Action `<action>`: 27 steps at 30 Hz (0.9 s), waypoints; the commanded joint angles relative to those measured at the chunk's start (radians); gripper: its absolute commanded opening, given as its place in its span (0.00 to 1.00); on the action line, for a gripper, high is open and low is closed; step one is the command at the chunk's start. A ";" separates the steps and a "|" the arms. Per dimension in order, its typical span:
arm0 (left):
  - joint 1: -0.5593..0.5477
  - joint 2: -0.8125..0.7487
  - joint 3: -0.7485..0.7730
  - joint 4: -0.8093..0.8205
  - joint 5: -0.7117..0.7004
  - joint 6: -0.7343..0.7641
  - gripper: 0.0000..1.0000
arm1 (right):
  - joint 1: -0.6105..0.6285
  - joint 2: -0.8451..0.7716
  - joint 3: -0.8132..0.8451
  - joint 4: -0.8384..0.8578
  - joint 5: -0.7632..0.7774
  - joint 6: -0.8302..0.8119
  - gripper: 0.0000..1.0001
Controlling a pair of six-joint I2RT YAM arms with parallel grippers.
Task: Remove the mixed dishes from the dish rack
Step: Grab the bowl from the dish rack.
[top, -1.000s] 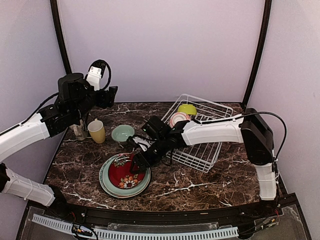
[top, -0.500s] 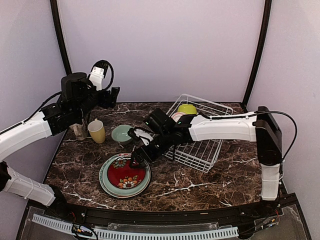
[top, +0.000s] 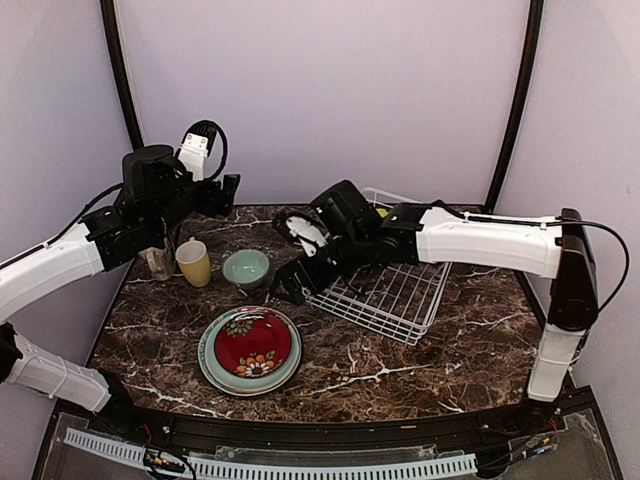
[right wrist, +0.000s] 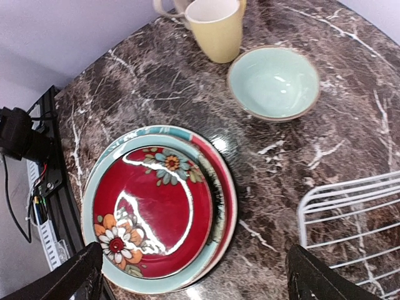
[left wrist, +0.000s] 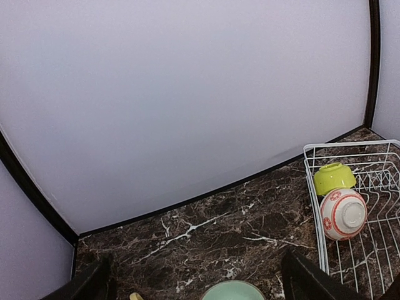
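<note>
**rackwatcher:** Standing right by the rig here. The right pincer (top: 287,287) hangs spread wide with nothing in it, low over the worktop (top: 400,370), between the red floral plate (top: 253,344) on top of its stack and the dish rack (top: 400,300). The left pincer (top: 226,193) is spread and empty too, high at the rear left above the yellow mug (top: 195,263). The rack holds the lime bowl (left wrist: 334,178) and the pink-striped bowl (left wrist: 342,214), touching each other and tucked against the wire wall in a far corner. How would you take them?

**wire_and_clay:** Pink-striped one first, since it looks like the nearer of the two. It lies on its side with the foot facing out. I'd come in from above, going over the low wire wall rather than across it, and pinch the rim with one finger inside and one outside. Then lift straight up, because the two bowls touch and a sideways pull could roll the lime one.

**rackwatcher:** And where's there room to set it down?

**wire_and_clay:** The left side is crowded with the mug, the mint bowl (top: 245,268) and the left arm overhead. The stack also sits near the front edge. The bare patch in front of the rack, right of the stack, looks safest to me. Just keep the bowl back from that front edge.
</note>
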 commanded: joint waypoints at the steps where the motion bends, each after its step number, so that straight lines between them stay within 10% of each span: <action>1: 0.004 -0.018 0.024 -0.016 -0.006 -0.003 0.90 | -0.079 -0.074 -0.043 0.010 0.147 0.000 0.99; 13: 0.004 -0.016 0.024 -0.018 0.006 -0.011 0.91 | -0.393 -0.078 -0.113 0.049 0.051 0.200 0.99; 27: 0.004 -0.007 0.025 -0.021 0.006 -0.010 0.91 | -0.481 0.065 0.006 0.000 0.047 0.117 0.98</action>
